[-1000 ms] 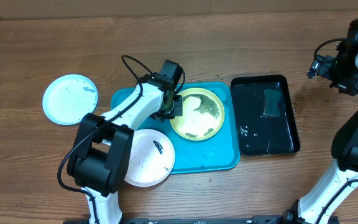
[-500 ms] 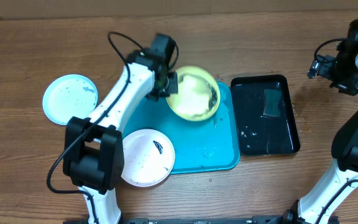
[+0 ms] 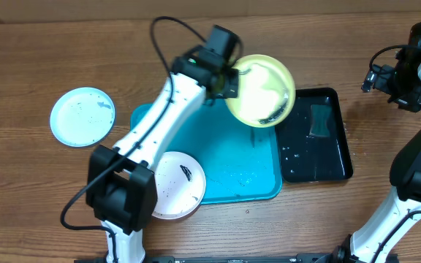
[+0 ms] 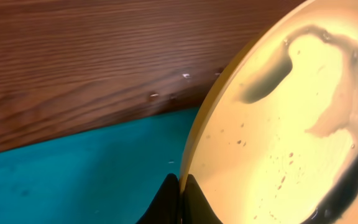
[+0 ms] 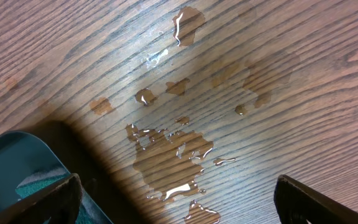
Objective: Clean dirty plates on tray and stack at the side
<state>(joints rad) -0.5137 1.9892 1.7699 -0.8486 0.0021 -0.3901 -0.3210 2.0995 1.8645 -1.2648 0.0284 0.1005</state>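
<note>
Yellow-green plate (image 3: 262, 91): you are pinching only its rim with the left fingers (image 4: 164, 208), right fingers (image 5: 51, 200) standing apart; dirty water is threatening to slop out.

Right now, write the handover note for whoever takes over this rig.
Left gripper: shut on the rim of the yellow-green round plate, tilted in the air where the turquoise plastic tray meets the glossy black tray, smeared.
Right gripper: open, empty, over a puddle on the wooden table.
Light teal round plate: on the table left of the turquoise tray, specked. White round plate: across the turquoise tray's near left corner, smeared.
Done: nothing stacked. To do: clean all three, stack them.
</note>
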